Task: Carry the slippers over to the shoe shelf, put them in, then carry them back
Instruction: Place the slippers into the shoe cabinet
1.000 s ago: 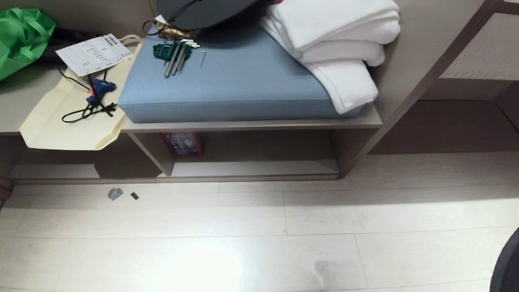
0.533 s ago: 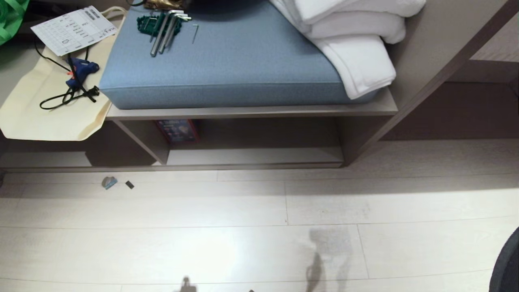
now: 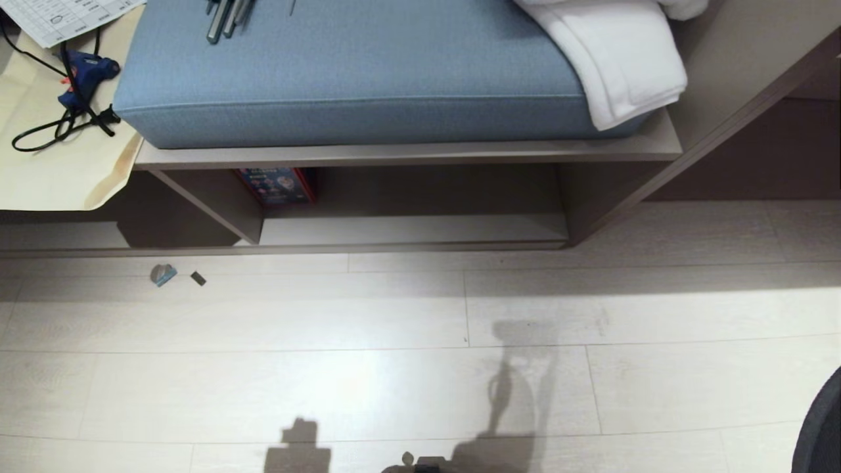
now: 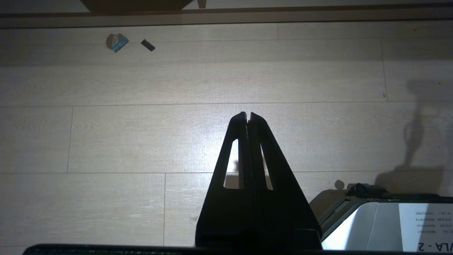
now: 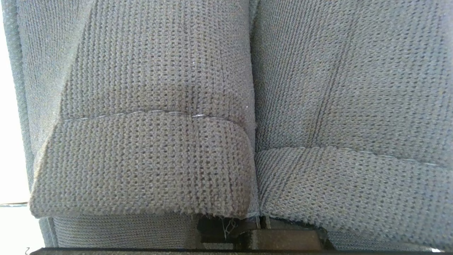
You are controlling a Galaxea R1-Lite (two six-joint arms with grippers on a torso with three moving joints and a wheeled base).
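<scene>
Since the earlier frame the head camera has tipped further down: the whole scene has slid up the picture, more pale plank floor [image 3: 407, 368] shows, and none of the things has shifted against the others.

The low taupe wood-laminate shoe shelf [image 3: 407, 155] stands at the far edge of that floor, its two shallow compartments split by an upright panel over a pale base board. No slipper shows in either compartment; a red-and-blue printed box [image 3: 279, 185] stands at the back of the right-hand one, just beside the panel. On top of the shelf lies a thick blue fabric cushion [image 3: 355, 72], with a folded white towel [image 3: 624, 62] draped over its right end. Left of the cushion a blue glue gun with a black cord [image 3: 82, 72] rests on a cream paper bag [image 3: 72, 167]. On the floor just in front of the shelf's left compartment lie two small scraps [image 3: 164, 274].

The left gripper [image 4: 248, 116] hangs over the bare floor short of the shelf, its black fingers pressed together with nothing between them. In the right wrist view the dark grey knitted slippers [image 5: 148, 141] fill the picture side by side, touching; the right gripper's fingers are hidden behind them, closed, seemingly on the slippers.
</scene>
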